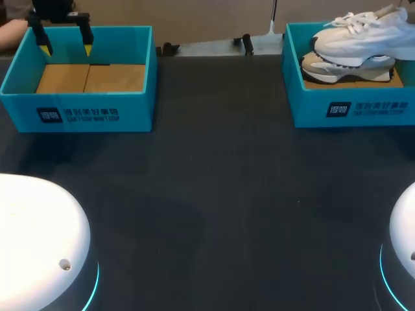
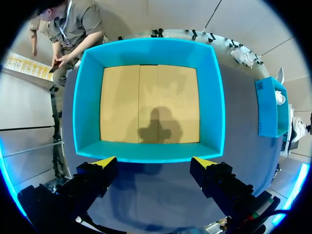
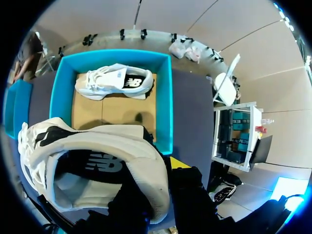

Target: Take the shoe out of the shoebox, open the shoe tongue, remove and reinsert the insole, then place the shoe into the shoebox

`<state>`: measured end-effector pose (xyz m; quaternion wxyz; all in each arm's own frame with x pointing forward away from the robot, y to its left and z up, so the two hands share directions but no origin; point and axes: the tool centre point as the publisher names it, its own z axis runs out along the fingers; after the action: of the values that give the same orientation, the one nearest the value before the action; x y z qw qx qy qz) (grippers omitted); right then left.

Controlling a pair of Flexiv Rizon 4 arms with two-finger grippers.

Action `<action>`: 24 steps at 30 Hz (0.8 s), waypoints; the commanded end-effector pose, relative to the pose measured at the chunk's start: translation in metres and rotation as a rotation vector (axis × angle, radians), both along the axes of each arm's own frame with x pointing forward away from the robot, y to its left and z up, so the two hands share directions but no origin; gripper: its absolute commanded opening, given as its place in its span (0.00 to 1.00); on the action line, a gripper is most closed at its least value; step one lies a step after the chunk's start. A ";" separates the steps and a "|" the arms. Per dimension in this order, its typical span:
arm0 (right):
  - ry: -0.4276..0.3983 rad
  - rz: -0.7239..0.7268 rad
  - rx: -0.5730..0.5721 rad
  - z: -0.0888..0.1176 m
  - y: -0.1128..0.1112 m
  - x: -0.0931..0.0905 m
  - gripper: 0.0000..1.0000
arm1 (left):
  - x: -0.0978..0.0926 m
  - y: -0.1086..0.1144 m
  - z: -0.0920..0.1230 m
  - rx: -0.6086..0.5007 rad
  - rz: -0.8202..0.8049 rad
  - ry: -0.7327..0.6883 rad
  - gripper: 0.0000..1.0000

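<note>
Above the far-right turquoise cardboard shoebox (image 1: 350,110), the white lace-up sneaker (image 3: 122,146) is clamped at its heel collar by the right hand (image 3: 158,175); with so thin a hold it could be dropped. The left hand (image 1: 65,46) is spread over the far-left turquoise box (image 1: 78,110).

Even overhead light leaves only faint, soft shadows on the dark tabletop (image 1: 220,194). The left tool (image 2: 153,159) throws a distinct shadow onto the shoebox (image 2: 148,52)'s cardboard floor (image 2: 122,102). The white shoe (image 1: 366,35) looks nearly washed out. Cyan light rings (image 1: 95,285) glow below.
</note>
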<state>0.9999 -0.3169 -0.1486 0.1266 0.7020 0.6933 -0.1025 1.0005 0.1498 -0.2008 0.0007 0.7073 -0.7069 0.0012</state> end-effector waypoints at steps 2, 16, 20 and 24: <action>-0.002 0.000 0.001 0.002 0.000 -0.001 0.00 | 0.000 0.000 0.000 0.001 0.000 0.000 1.00; -0.012 0.003 -0.026 0.020 0.022 -0.041 0.00 | 0.000 0.000 0.000 0.001 0.000 0.000 1.00; -0.017 -0.006 -0.020 0.025 0.027 -0.055 0.00 | 0.000 0.000 0.000 0.001 0.000 0.000 1.00; -0.014 -0.009 -0.020 0.027 0.034 -0.068 0.00 | 0.000 0.000 0.000 0.001 0.000 0.000 1.00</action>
<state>0.9462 -0.2848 -0.1246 0.1255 0.7064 0.6868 -0.1165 1.0005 0.1498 -0.2008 0.0007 0.7073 -0.7069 0.0012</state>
